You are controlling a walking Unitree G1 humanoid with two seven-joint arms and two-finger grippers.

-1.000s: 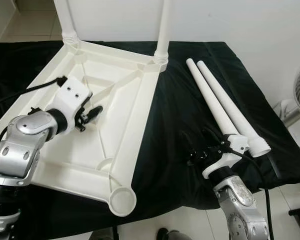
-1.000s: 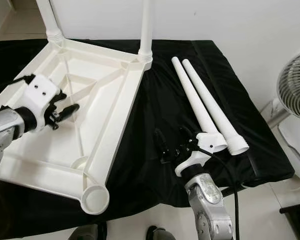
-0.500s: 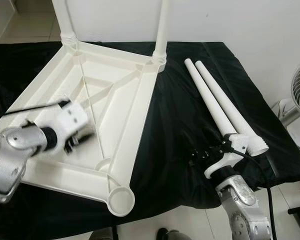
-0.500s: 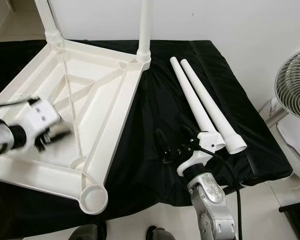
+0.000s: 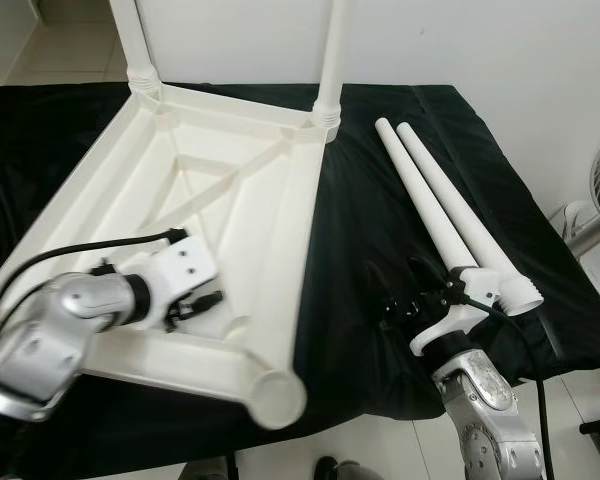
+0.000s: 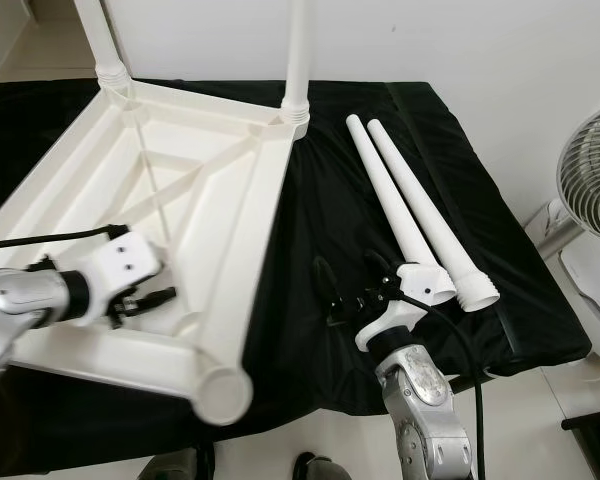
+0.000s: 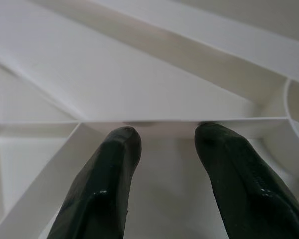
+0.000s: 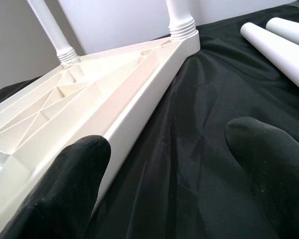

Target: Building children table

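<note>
Your biggest risk here is the upturned tabletop point(image 5: 230, 210) sliding on the black cloth point(image 5: 360, 230). Its near corner socket point(image 5: 277, 397) already sits at the table's front edge, so any push from the left gripper point(image 5: 202, 303) toward 6 o'clock could tip that corner off. The two fitted legs point(image 5: 330, 60) stand upright at the far corners, making the piece top-heavy if it tilts.

Your left gripper is inside the tabletop's underside, near the front rail, its fingers point(image 7: 109, 164) parted with nothing between them. In the left wrist view the tips sit right at a thin rib point(image 7: 154, 122), apparently touching it. If you close there you may pinch only the rib and get a weak hold that slips.

Your right gripper point(image 5: 405, 305) hovers over the cloth with its fingers point(image 8: 74, 174) spread wide, unladen. The two loose legs point(image 5: 445, 215) lie side by side, touching, at roughly 1 o'clock from it; their flared ends point(image 5: 515, 290) lie just beside its wrist at 3 o'clock. The tabletop's long edge lies at about 10 o'clock from that gripper. Reaching for one leg could roll the other toward the cloth's right edge, since both are round and unrestrained. The empty socket is at about 7 o'clock from the right gripper.
</note>
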